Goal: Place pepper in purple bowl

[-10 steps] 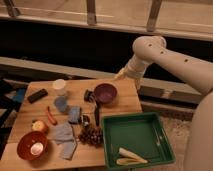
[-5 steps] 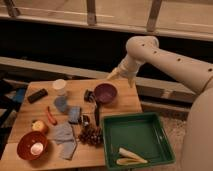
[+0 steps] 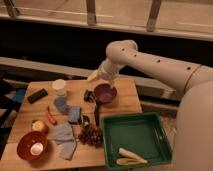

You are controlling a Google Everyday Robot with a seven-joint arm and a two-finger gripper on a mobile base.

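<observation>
My arm [image 3: 160, 67] reaches in from the right, its pale link rising leftward to a rounded elbow [image 3: 121, 50], then folding steeply down. The claw [image 3: 93, 76] sits at its low end, angled down-left above the far edge of the worktop [image 3: 129, 100]. My base body [image 3: 197, 130] fills the lower right.

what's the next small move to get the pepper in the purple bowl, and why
Probably swing the tool left and down toward the pepper. The tool hovers above the back of the table, near the purple bowl, while the pepper lies ungrasped on the table's left side, near the yellow-red fruit. It has to be reached before anything else.
</observation>
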